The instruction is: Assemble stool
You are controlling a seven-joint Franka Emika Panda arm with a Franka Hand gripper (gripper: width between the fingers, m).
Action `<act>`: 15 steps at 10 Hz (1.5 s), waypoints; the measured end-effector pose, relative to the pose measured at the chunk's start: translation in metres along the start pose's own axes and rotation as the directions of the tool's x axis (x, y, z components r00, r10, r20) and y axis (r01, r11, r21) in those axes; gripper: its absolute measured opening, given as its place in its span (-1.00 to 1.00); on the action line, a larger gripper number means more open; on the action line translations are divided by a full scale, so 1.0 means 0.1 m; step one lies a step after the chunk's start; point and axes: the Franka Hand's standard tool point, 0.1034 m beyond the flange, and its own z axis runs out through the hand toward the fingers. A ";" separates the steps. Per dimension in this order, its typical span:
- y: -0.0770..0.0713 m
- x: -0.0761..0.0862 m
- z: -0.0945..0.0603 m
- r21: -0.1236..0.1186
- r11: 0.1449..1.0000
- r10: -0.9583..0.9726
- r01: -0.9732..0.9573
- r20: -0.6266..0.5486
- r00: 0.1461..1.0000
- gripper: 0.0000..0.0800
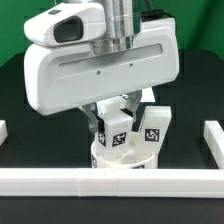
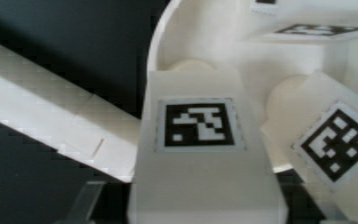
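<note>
Claw (image 1: 113, 127) grips one upright leg (image 1: 115, 134) over the seat (image 1: 124, 158); fingertips mostly hidden behind it.

The exterior view is looking slightly downward over the border rail (image 1: 100, 181) at the stool seat (image 1: 122, 158), fairly close. The wrist view is peering down past a tagged leg (image 2: 202, 135) from very near. Both views are sharing the tagged legs standing above that seat.

White border rails (image 1: 100, 180) frame the black table (image 1: 30, 160).
</note>
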 end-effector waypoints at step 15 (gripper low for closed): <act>-0.06 0.01 0.02 0.000 0.326 0.945 -0.945 0.003 0.326 -0.15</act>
